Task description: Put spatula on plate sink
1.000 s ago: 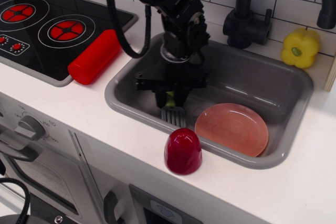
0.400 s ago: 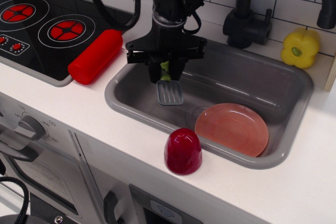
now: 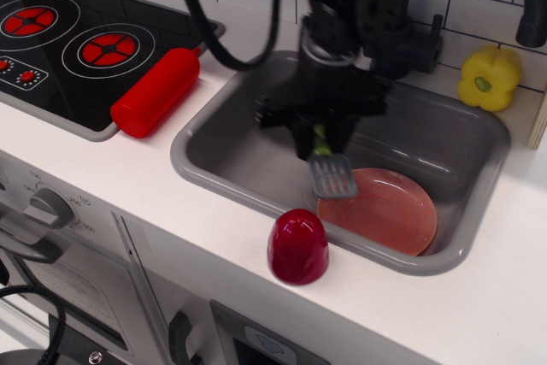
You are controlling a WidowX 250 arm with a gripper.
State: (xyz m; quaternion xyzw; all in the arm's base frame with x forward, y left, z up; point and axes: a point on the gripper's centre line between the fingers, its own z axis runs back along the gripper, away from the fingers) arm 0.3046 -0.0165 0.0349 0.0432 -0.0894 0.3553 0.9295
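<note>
Gripper (image 3: 321, 138) clamped on spatula (image 3: 332, 175) handle, blade hanging over plate (image 3: 389, 211) left edge

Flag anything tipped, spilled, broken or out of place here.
Nothing is spilled or broken. The red cup stands upside down on the counter beside the sink, and a red cylinder lies half across the stove's edge. The spatula is in the gripper.

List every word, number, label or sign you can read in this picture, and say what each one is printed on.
No text here can be read.
Small dark marks ring the oven knob on the front panel; too small and blurred to read.
A pale label at the bottom edge shows a bluish symbol; unreadable.
The stove carries only red burner rings, no letters.
</note>
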